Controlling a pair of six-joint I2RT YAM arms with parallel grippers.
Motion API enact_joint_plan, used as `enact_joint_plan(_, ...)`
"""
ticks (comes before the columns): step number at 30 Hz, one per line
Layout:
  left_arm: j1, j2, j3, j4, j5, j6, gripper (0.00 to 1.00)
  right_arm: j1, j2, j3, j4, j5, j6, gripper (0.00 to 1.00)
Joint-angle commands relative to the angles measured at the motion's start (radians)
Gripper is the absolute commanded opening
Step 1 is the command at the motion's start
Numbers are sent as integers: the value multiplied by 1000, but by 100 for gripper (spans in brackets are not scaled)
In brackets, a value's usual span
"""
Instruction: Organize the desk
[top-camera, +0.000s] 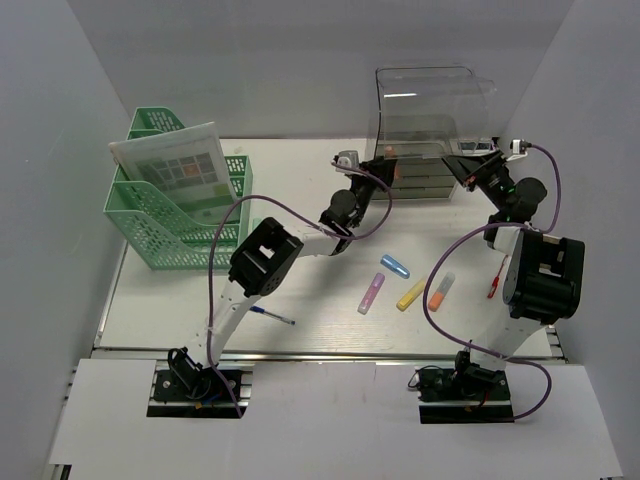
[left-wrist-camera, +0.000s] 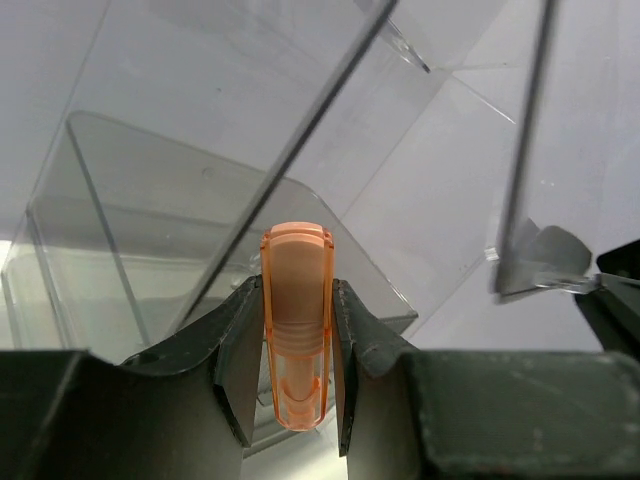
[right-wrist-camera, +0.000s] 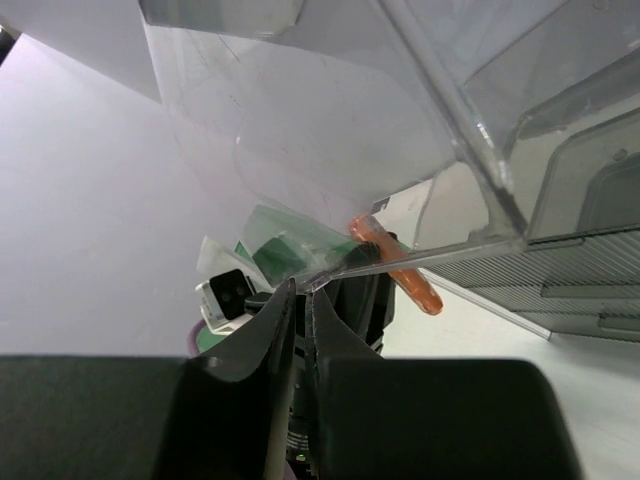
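Note:
The white desk (top-camera: 170, 300) holds a clear plastic organizer box (top-camera: 428, 182) at the back, its clear lid (top-camera: 425, 105) raised. My left gripper (top-camera: 386, 160) is at the box's left front, shut on an orange highlighter (left-wrist-camera: 297, 300) that stands upright between the fingers (left-wrist-camera: 240, 350), pointing into the open box. My right gripper (top-camera: 468, 160) is shut on the lid's thin edge (right-wrist-camera: 420, 262) and holds it up. In the right wrist view the orange highlighter (right-wrist-camera: 396, 265) and the left gripper (right-wrist-camera: 360, 290) show under the lid.
A green mesh file holder (top-camera: 165, 215) with a booklet (top-camera: 180, 170) stands at the back left. Loose on the desk lie a blue marker (top-camera: 395, 266), a pink highlighter (top-camera: 371, 293), a yellow one (top-camera: 411, 295), an orange one (top-camera: 441, 291), a red pen (top-camera: 493, 287) and a blue pen (top-camera: 272, 316).

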Motion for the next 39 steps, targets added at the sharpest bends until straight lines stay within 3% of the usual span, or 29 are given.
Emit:
enact_joint_plan(1, 6, -17, 46, 50, -22, 8, 22, -5, -58, 57, 127, 12, 0, 5)
enact_joint_plan(28, -12, 167, 391, -8, -111, 109, 29, 3, -82, 74, 132, 29, 50, 5)
enact_joint_plan(39, -22, 185, 445, -59, -188, 188, 34, 3, -79, 68, 141, 29, 57, 5)
